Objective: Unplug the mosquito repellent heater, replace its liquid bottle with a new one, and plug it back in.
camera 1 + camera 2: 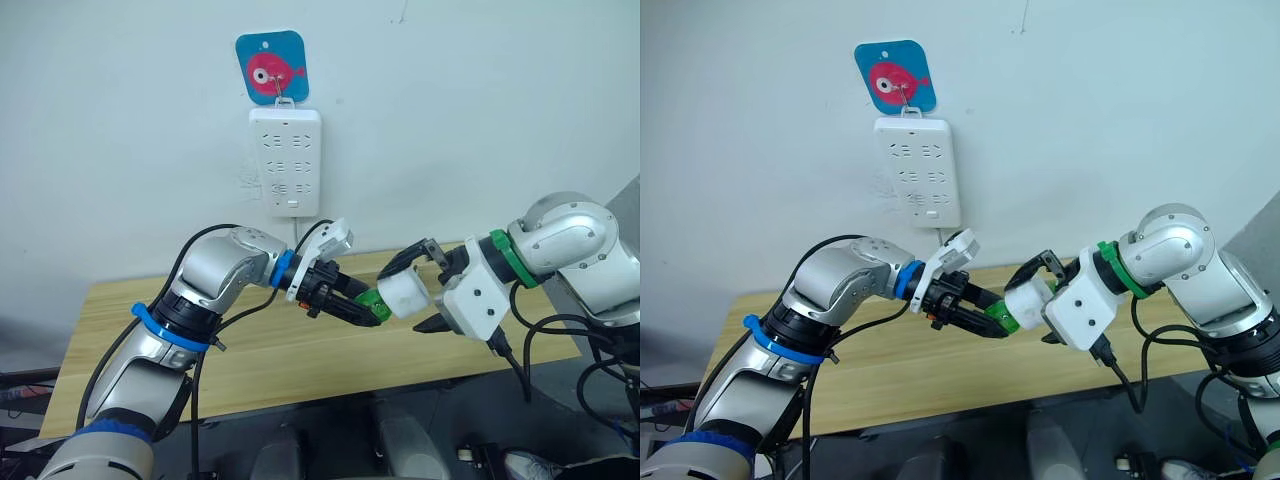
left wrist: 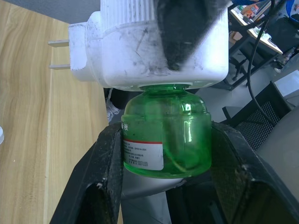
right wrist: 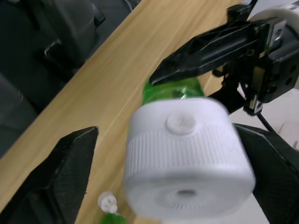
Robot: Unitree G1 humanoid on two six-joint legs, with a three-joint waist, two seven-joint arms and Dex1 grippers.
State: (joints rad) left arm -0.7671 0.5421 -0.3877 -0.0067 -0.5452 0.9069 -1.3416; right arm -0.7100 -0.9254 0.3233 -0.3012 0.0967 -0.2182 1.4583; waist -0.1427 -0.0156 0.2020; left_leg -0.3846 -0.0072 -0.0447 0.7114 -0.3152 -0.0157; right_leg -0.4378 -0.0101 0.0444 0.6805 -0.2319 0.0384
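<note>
The mosquito repellent heater (image 1: 405,292), a white rounded unit, hangs in the air above the table's far side. Its two metal prongs (image 2: 58,53) are bare and free of any socket. My right gripper (image 1: 408,298) is open around it, one black finger over it and one under. A green liquid bottle (image 2: 163,135) with a white label sticks out of the heater's underside. My left gripper (image 1: 368,308) is shut on that bottle, a finger on each side. In the right wrist view the heater (image 3: 187,154) shows its round vent end.
A white power strip (image 1: 285,160) hangs on the wall under a blue fish hook (image 1: 271,65), its sockets free. The wooden table (image 1: 300,350) lies below both arms. A small white cap (image 3: 107,201) and a bit of green lie on it beneath the heater.
</note>
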